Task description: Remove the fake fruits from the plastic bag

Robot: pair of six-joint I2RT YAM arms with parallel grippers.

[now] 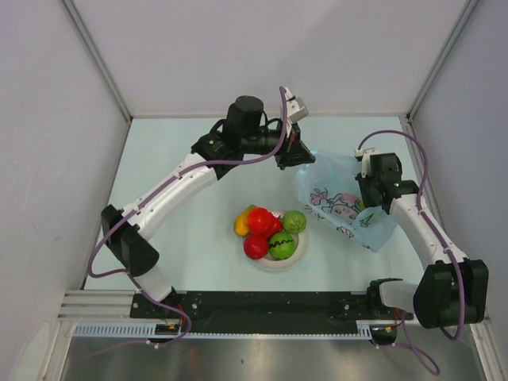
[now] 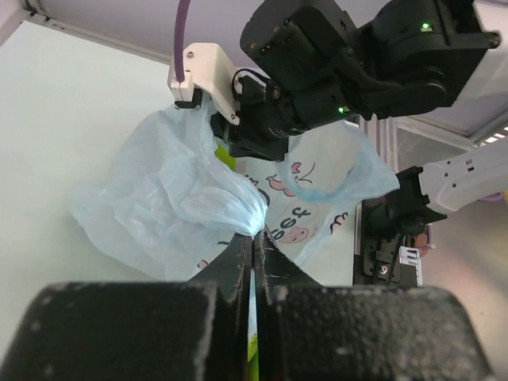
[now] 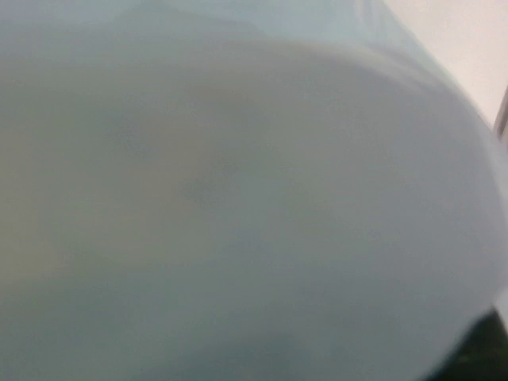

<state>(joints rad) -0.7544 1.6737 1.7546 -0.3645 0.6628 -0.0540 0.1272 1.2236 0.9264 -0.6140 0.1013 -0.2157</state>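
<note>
- Several fake fruits [image 1: 268, 232], red, green and yellow-orange, lie heaped on a white plate [image 1: 279, 264] in the middle of the desk [image 1: 206, 246].
- The left pincer [image 2: 252, 238] is pressed together, clamped on a bunched fold of the plastic bag [image 1: 337, 198], at its far left corner.
- The bag is just right of the plate.
- The right pincer [image 1: 369, 190] is at the right side of the bag. The film covers its camera, so we cannot tell its state.

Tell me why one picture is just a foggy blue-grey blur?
Right wrist: the plastic bag sits so close to the lens that it nearly fills the view, totally out of focus. Left wrist: the bag's crinkles are sharp, but the jaws of the left gripper, near the lens, look fuzzy. Top external: even light, everything sharp, tiny shines on the fake fruits.
</note>
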